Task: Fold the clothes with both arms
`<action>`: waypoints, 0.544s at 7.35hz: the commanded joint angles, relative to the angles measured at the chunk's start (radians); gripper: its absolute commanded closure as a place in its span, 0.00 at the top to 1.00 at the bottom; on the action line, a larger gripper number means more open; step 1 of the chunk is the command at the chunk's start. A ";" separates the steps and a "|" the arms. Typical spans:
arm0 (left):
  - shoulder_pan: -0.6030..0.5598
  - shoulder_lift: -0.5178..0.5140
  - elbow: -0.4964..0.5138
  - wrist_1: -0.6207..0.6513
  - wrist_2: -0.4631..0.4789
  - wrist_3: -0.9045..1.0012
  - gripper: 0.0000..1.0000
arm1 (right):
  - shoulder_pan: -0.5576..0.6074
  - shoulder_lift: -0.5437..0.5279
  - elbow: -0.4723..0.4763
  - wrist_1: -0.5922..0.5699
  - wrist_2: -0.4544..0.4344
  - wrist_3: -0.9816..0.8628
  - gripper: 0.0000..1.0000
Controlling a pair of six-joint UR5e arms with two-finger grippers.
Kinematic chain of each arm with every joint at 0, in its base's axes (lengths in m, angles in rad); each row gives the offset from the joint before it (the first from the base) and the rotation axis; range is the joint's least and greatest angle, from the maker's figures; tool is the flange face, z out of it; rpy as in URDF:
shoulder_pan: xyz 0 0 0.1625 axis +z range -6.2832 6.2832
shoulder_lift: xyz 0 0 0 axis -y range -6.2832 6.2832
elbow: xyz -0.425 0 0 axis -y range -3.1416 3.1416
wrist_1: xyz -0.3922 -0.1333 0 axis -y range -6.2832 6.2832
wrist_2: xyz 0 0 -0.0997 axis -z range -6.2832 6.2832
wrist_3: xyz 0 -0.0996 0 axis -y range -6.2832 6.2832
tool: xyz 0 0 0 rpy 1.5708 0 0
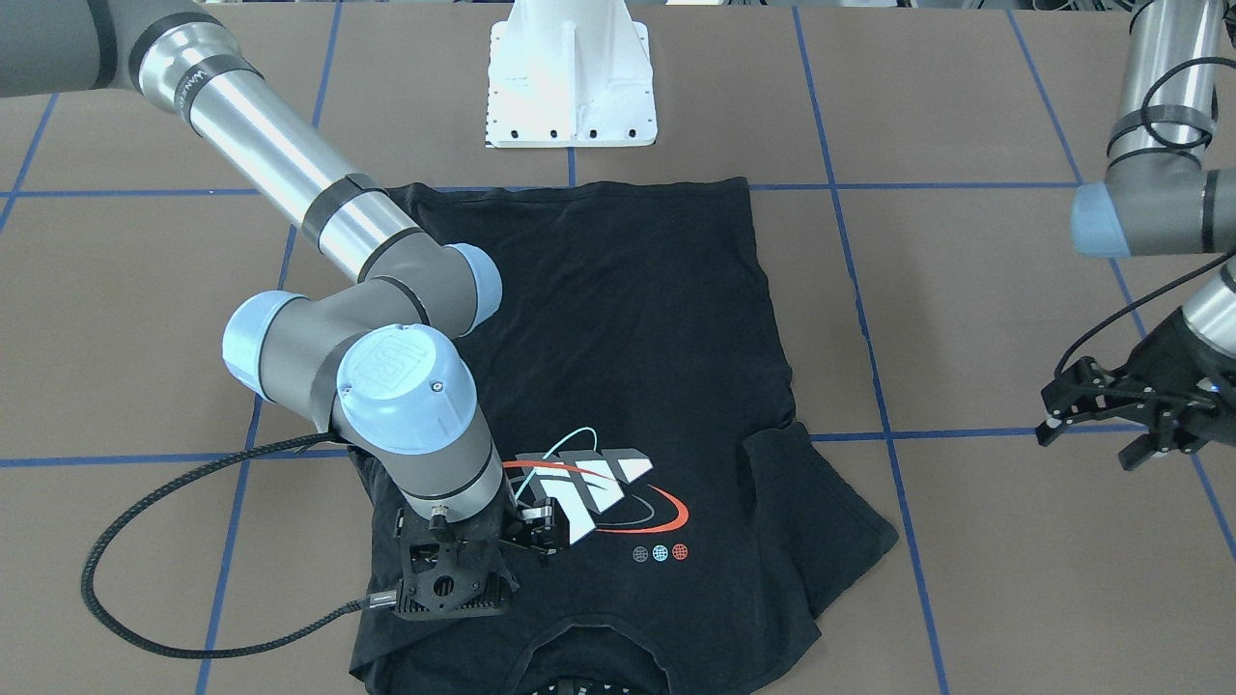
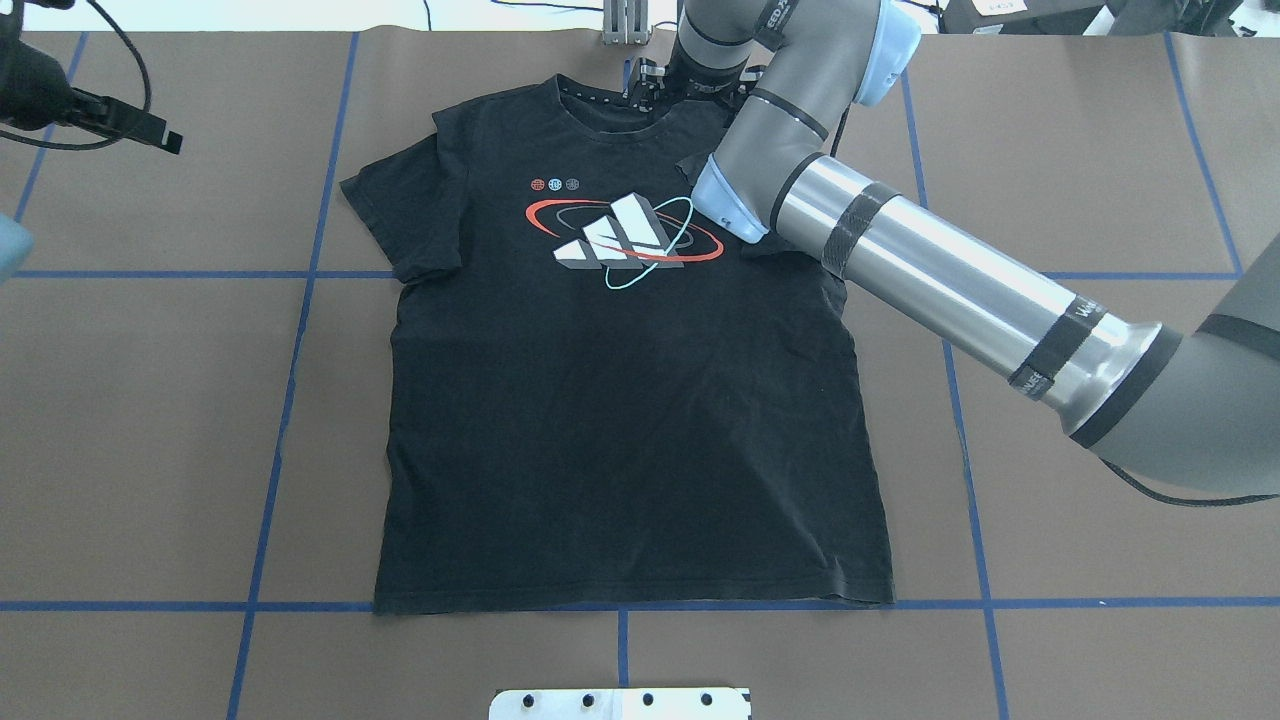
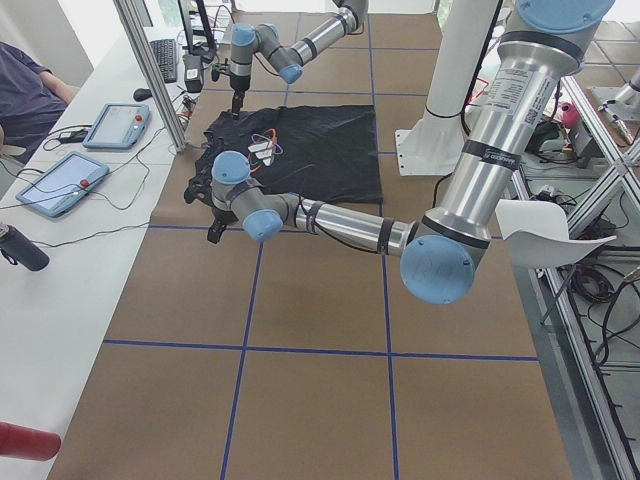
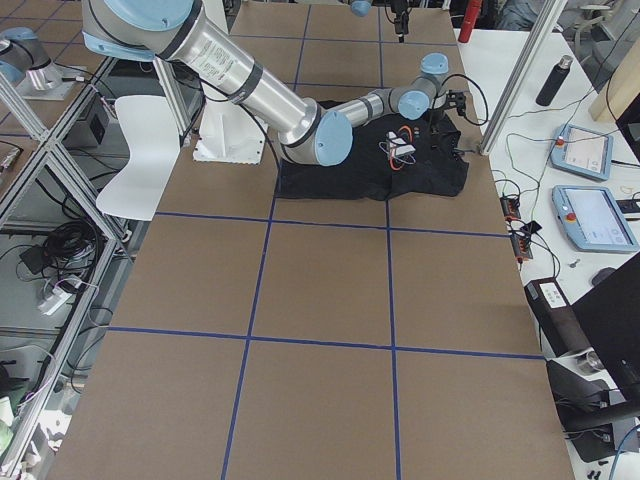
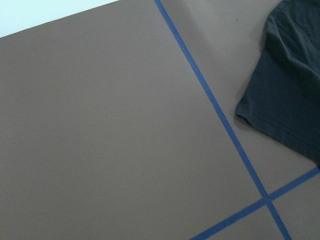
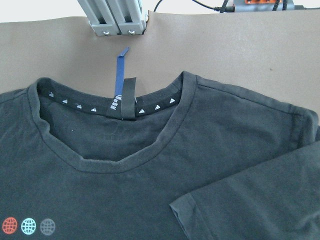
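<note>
Seemingly poised above the collar [image 6: 116, 166], the right gripper [image 1: 537, 526] has its jaws open. Below it the T-shirt [image 2: 620, 450] lies flat mid-table, one sleeve [image 6: 250, 200] folded inward. The left gripper [image 1: 1091, 439], jaws spread, is moving off to the side, probably for the opposite sleeve.

On the right arm [image 1: 290, 183] we see a polished silver tube banded with black straps, grey joint housings, and round light-blue caps [image 1: 406, 378], the largest embossed with a UR mark and set with two small screws. A braided black cable [image 1: 116, 579] curls from the black perforated bracket [image 1: 449, 579] at its wrist toward 9 o'clock. At 3 o'clock we find the left arm [image 1: 1154, 208] in the same silver, grey and blue, thin black cables [image 1: 1159, 121] looped about it, ending in a black skeletal left gripper [image 1: 1086, 439]; the white pedestal [image 1: 572, 77] stands at 12 o'clock.
</note>
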 commanded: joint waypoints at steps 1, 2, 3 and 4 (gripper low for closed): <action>0.102 -0.097 0.108 -0.059 0.132 -0.170 1.00 | 0.053 -0.163 0.178 -0.044 0.052 -0.154 0.99; 0.145 -0.121 0.139 -0.059 0.162 -0.172 1.00 | 0.102 -0.249 0.250 -0.042 0.104 -0.222 0.99; 0.176 -0.158 0.180 -0.060 0.202 -0.174 1.00 | 0.133 -0.339 0.318 -0.041 0.122 -0.299 0.99; 0.194 -0.202 0.238 -0.072 0.218 -0.175 1.00 | 0.150 -0.389 0.347 -0.033 0.123 -0.346 0.99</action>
